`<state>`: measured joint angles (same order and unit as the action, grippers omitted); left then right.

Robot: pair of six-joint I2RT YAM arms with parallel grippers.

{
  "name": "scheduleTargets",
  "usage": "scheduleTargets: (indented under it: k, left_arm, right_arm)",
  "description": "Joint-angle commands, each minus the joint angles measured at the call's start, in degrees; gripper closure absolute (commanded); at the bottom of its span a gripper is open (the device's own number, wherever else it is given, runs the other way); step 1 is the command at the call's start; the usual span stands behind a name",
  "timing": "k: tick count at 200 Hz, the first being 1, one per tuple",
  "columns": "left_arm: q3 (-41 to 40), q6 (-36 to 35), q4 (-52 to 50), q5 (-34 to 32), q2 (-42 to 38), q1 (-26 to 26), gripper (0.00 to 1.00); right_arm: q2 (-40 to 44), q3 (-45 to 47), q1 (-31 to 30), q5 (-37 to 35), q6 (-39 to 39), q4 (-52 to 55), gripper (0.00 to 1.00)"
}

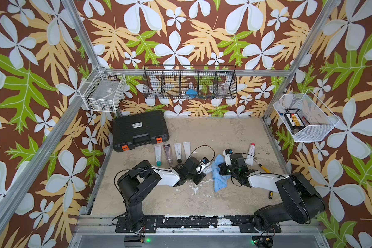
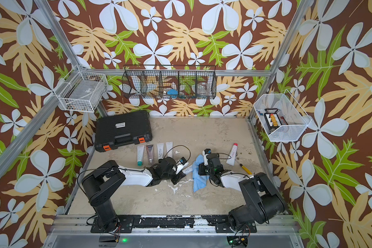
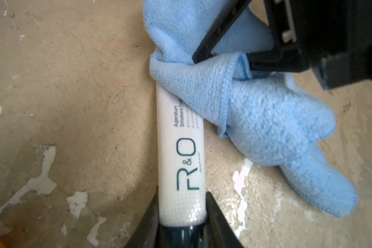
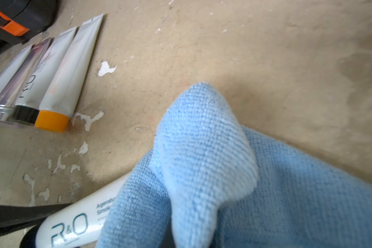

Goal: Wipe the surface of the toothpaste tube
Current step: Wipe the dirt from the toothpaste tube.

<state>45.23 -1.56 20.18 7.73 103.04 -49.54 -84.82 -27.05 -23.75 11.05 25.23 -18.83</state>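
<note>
Both arms reach low: left gripper (image 3: 182,201) clamps the toothpaste tube (image 3: 180,150) at its cap end, right gripper (image 3: 226,59) pinches blue cloth (image 3: 266,120) over it. Only the wrist views show a nearby orange cap (image 4: 52,120).

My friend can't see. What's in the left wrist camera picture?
The left gripper holds a white R&O toothpaste tube by its dark cap end. A blue cloth, pinched in the right gripper, drapes over the tube's other end, above a scuffed beige table.
</note>
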Motion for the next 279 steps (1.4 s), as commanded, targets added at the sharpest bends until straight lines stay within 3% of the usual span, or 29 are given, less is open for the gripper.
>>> scheduleTargets:
  k: [1,61,103,146,205,279]
  left_arm:
    - [0.64,-0.11,1.61,0.89,0.38,-0.03,0.86]
    - [0.53,-0.19,2.14,0.79,0.36,-0.03,0.85]
    - [0.72,-0.28,1.66,1.06,0.4,-0.03,0.85]
    - [0.43,-0.28,1.96,0.97,0.13,-0.03,0.85]
    - [0.34,-0.96,1.09,0.62,-0.52,-0.03,0.85]
    - [0.16,-1.95,-0.67,0.18,-1.49,0.14,0.85]
  right_arm:
    - [-1.24,-0.55,-2.93,4.36,-0.46,1.21,1.0]
    - [-2.64,0.51,-10.44,7.72,5.93,-4.86,1.0]
    - [-1.61,1.73,-11.6,10.47,10.35,-9.27,1.0]
    - [-2.6,0.68,-12.19,4.26,8.53,-5.19,1.0]
    - [-4.36,0.08,-8.95,-0.99,6.47,0.2,1.0]
    - [-3.08,1.34,2.84,0.25,4.21,2.62,1.0]
